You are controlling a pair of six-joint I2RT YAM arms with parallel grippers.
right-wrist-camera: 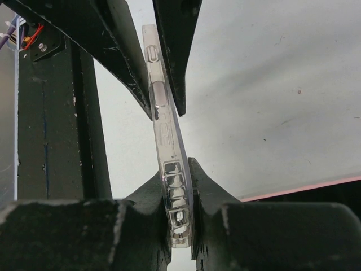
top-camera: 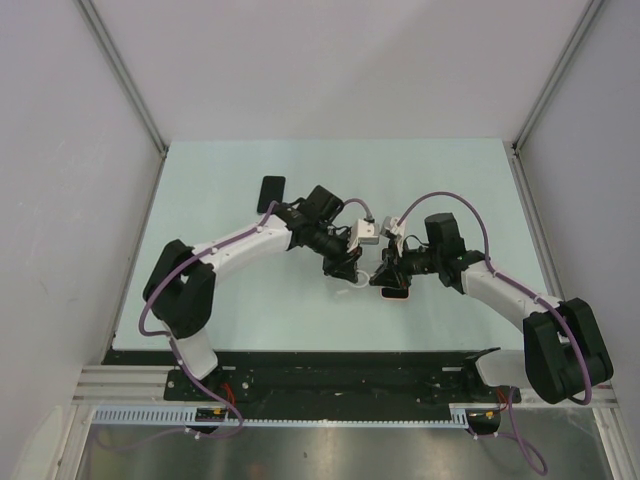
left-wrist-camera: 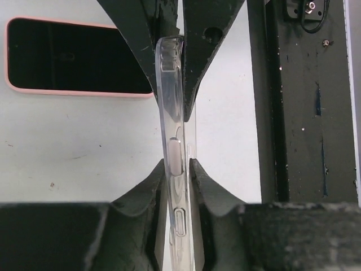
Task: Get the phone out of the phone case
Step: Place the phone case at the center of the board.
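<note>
A clear phone case [left-wrist-camera: 176, 113] is held edge-on above the table, gripped at both ends. My left gripper [left-wrist-camera: 177, 165] is shut on one end. My right gripper [right-wrist-camera: 178, 169] is shut on the other end of the case [right-wrist-camera: 163, 113]. No phone shows inside it. In the top view the two grippers, left [top-camera: 352, 270] and right [top-camera: 384, 272], meet at mid-table with the case [top-camera: 367, 274] between them. A pink-edged phone with a black screen [left-wrist-camera: 67, 56] lies flat on the table under the right gripper [top-camera: 393, 293]; its pink edge shows in the right wrist view [right-wrist-camera: 304, 189].
A black flat rectangular object [top-camera: 272, 192] lies at the back left of the pale green table [top-camera: 220, 300]. The black rail [top-camera: 330, 365] runs along the near edge. White walls enclose the table on three sides.
</note>
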